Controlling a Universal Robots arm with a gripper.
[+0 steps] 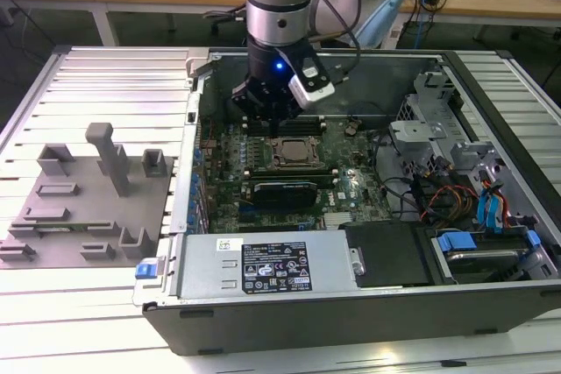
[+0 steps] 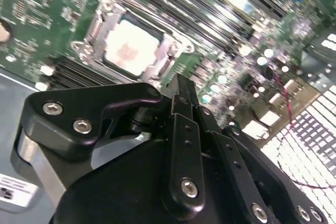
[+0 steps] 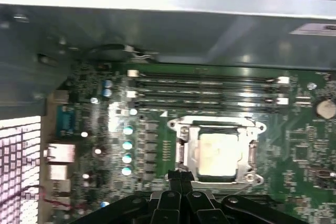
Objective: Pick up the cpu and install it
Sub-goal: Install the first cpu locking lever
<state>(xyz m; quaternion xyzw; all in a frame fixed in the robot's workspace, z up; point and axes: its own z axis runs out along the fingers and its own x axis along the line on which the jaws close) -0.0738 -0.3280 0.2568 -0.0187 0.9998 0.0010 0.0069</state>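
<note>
The cpu (image 3: 218,153) is a pale silvery square lying flat inside the metal-framed socket (image 3: 181,129) on the green motherboard; it is also in the second wrist view (image 2: 131,51). In the exterior view the socket (image 1: 294,152) sits mid-board inside the open computer case. My black gripper (image 1: 270,116) hangs just above the board, a little behind the socket. In both wrist views its fingertips (image 3: 181,174) (image 2: 181,83) are pressed together with nothing between them, just short of the socket's edge and clear of the chip.
Memory slots (image 3: 205,90) run beside the socket. The case wall (image 1: 202,85) and drive cage (image 1: 429,129) flank the board, and cables (image 1: 438,194) lie on the exterior view's right. A grey tray with upright posts (image 1: 88,208) rests on the slatted table, with a power supply (image 1: 263,264) in front.
</note>
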